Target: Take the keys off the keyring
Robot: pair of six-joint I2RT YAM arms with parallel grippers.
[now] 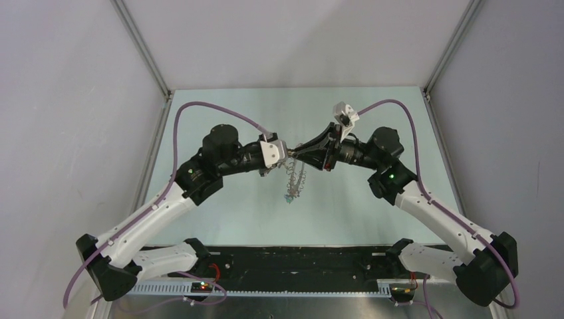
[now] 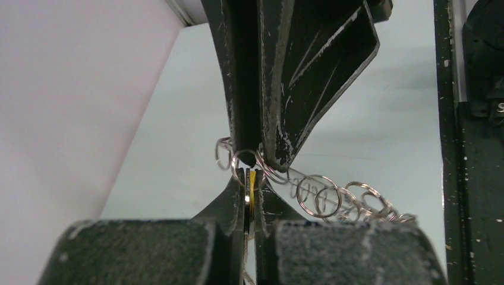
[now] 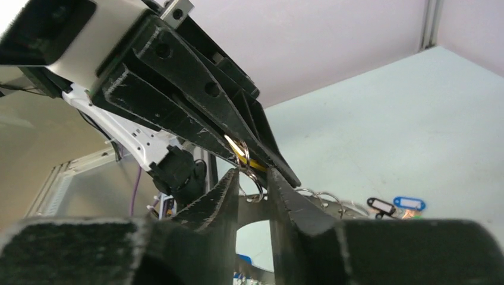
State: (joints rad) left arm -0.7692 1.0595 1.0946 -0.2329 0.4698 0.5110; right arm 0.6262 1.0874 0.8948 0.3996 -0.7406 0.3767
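Observation:
The keyring [image 1: 296, 178] hangs in mid-air between my two grippers, with a teal tag [image 1: 290, 198] lowest on it. My left gripper [image 1: 286, 155] is shut on a thin yellow-and-metal key [image 2: 251, 189]; its tips show in the left wrist view [image 2: 251, 176]. My right gripper [image 1: 296, 151] comes from the other side, tip to tip with the left, and is opening, with a small split ring [image 3: 254, 185] still between its fingertips [image 3: 254, 172]. The flat grey ring [image 3: 347, 208] shows behind, with several small split rings [image 2: 321, 196] and black [image 3: 380, 206] and blue [image 3: 409, 203] tags.
The pale green table [image 1: 372, 119] lies well below the hanging bunch. White walls and metal corner posts [image 1: 143, 46] enclose it on three sides. The black rail [image 1: 292, 262] with both arm bases runs along the near edge.

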